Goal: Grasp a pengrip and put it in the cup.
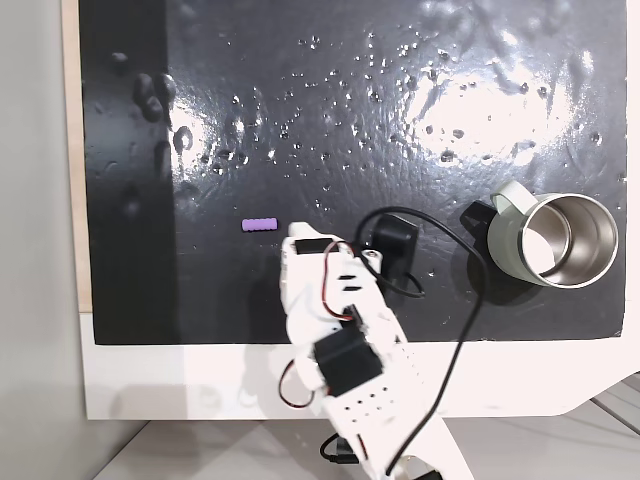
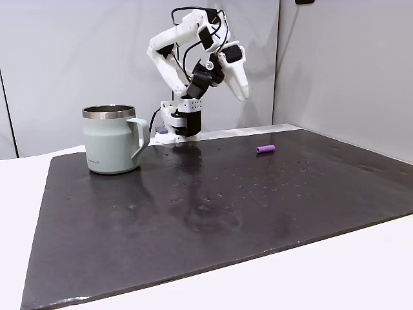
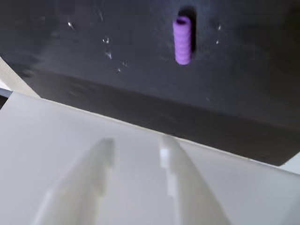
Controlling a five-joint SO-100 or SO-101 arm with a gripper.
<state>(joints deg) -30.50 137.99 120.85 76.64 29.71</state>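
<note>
Step in hand: approach, nothing grasped. Hand (image 3: 136, 145) raised above the desk's (image 2: 213, 213) near edge, fingers a narrow gap apart, empty. Pengrip (image 3: 182, 40) lying flat on the black mat, ahead of the fingertips and slightly right in the wrist view; well apart from the cup (image 1: 545, 240), upright at one side of the mat. Next move, by judgement: reach forward, descend, widen, straddle the pengrip across its short width, then close.

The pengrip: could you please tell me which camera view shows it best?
The wrist view: the pengrip appears large, its ribs and open end visible. Both fixed views show it merely as a small purple cylinder on the black mat.
</note>
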